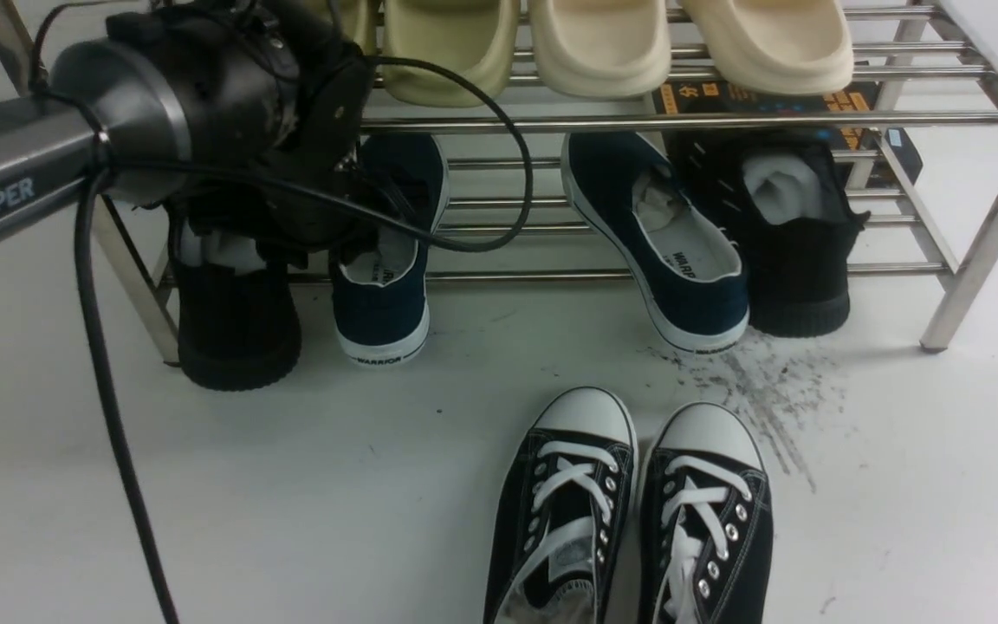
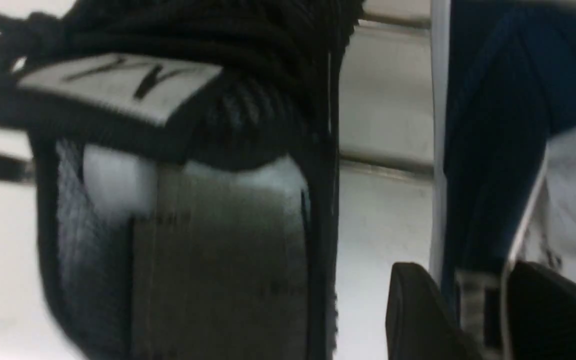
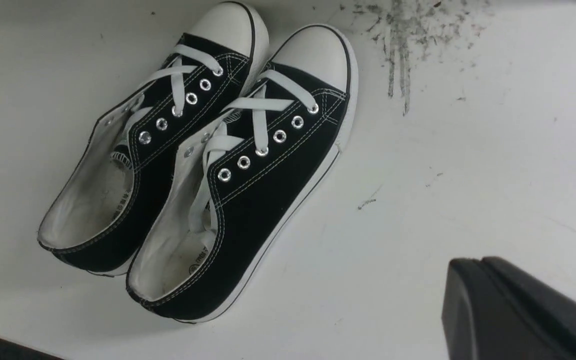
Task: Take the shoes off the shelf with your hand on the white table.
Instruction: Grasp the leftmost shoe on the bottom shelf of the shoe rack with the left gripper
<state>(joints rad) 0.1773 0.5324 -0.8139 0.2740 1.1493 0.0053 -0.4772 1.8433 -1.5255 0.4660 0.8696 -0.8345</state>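
Two navy-blue slip-on shoes sit heel-out on the lower tier of the steel shelf [image 1: 551,123], one on the left [image 1: 382,303] and one on the right [image 1: 681,260]. Both heels overhang the white table [image 1: 291,485]. My left gripper [image 1: 360,230] reaches down into the left navy shoe. In the left wrist view my left gripper [image 2: 478,280] has one finger outside and one inside the shoe's side wall [image 2: 488,150], still open. My right gripper [image 3: 483,262] is shut and empty above the table [image 3: 468,175]; it does not show in the front view.
Black knit sneakers stand on the lower tier at the left [image 1: 235,338] and right [image 1: 798,260] ends. Cream slippers [image 1: 603,43] fill the top tier. A black lace-up pair [image 1: 629,520] stands on the table in front, beside dark scuff marks [image 1: 759,390].
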